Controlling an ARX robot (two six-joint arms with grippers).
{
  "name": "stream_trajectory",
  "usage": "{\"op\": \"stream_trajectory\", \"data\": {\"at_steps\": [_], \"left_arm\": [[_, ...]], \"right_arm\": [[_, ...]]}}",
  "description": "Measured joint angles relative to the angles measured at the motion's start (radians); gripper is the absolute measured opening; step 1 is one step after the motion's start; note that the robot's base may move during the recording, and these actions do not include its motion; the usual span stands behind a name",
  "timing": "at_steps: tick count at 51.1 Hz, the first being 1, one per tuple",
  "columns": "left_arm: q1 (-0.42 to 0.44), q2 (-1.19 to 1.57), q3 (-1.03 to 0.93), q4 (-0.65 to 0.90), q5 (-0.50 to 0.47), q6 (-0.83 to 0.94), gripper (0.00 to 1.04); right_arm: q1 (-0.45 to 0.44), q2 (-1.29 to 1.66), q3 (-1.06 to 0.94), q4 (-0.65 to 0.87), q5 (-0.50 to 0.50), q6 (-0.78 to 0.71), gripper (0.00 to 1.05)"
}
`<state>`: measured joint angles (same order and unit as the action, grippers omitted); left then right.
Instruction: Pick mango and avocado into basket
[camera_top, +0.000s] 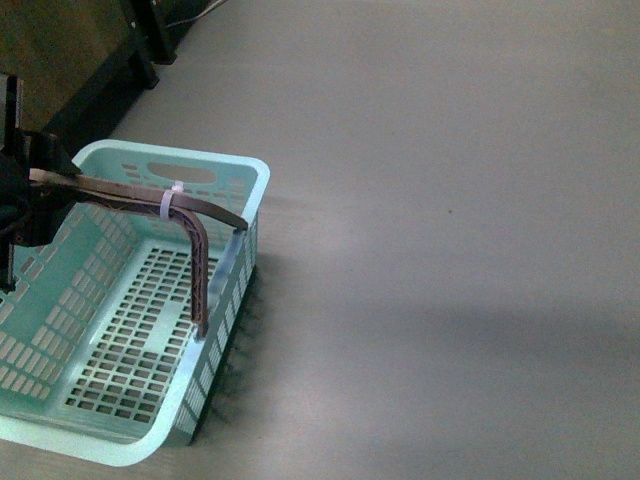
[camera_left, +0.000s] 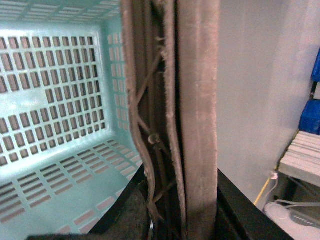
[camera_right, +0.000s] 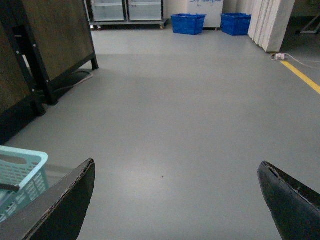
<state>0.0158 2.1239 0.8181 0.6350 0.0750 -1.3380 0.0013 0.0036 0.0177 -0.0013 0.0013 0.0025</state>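
The light teal basket (camera_top: 225, 300) hangs tilted at the left of the front view, and nothing lies in the part of its inside that shows. Its two brown handles (camera_top: 130, 192) are bound by a white zip tie (camera_top: 168, 204). My left gripper (camera_top: 30, 190) is shut on those handles at the frame's left edge. In the left wrist view the handles (camera_left: 195, 120) run straight between the black jaws, with the slotted basket floor (camera_left: 55, 125) beside them. My right gripper (camera_right: 177, 172) stands open over bare grey floor, nothing between its fingers. The mango and the avocado are out of view.
Grey floor (camera_top: 450, 200) spreads to the right of the basket. A dark wooden panel on black legs (camera_right: 45, 60) stands at the left. Two blue crates (camera_right: 188, 23) and white boards (camera_right: 272, 22) sit far back, beside a yellow floor line (camera_right: 302, 76).
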Motion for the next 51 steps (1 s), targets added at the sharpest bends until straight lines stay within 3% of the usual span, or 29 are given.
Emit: {"op": "stream_trajectory", "data": {"at_steps": [15, 21, 40, 46, 51], "left_arm": [[-0.003, -0.100, -0.111, -0.020, 0.000, -0.049, 0.21], [-0.003, -0.289, -0.193, -0.091, 0.010, -0.093, 0.21], [0.046, -1.037, -0.155, -0.682, 0.057, -0.155, 0.21], [-0.025, -1.149, -0.102, -0.800, -0.077, -0.190, 0.21], [-0.042, -1.257, -0.072, -0.934, -0.082, -0.183, 0.21]], "right_arm": [[0.000, 0.000, 0.000, 0.000, 0.000, 0.000, 0.96], [0.000, 0.000, 0.000, 0.000, 0.000, 0.000, 0.96], [0.000, 0.000, 0.000, 0.000, 0.000, 0.000, 0.96], [0.000, 0.000, 0.000, 0.000, 0.000, 0.000, 0.96], [0.000, 0.000, 0.000, 0.000, 0.002, 0.000, 0.96]]}}
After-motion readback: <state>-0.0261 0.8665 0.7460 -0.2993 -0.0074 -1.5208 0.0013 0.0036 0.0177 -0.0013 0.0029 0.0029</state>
